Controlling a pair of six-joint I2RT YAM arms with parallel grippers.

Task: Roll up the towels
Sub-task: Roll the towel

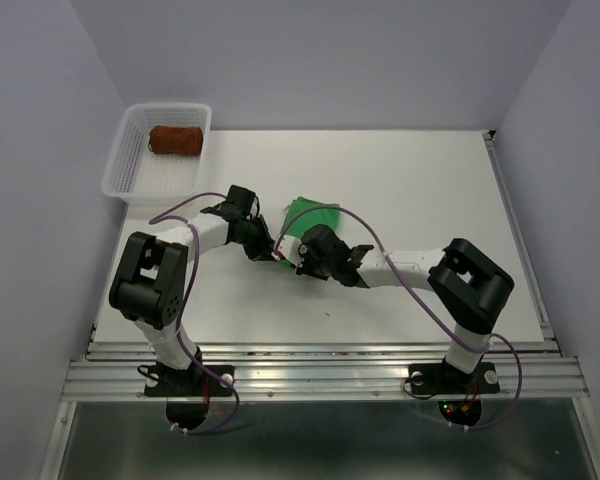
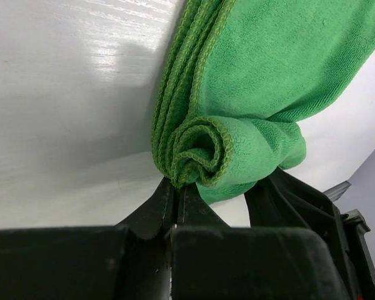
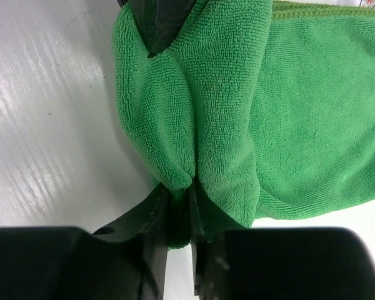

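The green towel (image 1: 313, 213) lies mid-desk (image 1: 420, 180), and its rolling looks barely begun. The left claw (image 2: 176, 195) and right claw (image 3: 179, 203) each clench an end of a first tight coil. The coil's axis runs side to side, with the flat part reaching away. Next, both ends likely need turning evenly forward.

light: bright, even | glare: table (image 2: 112, 53) (both wrist views) | focus: sharp
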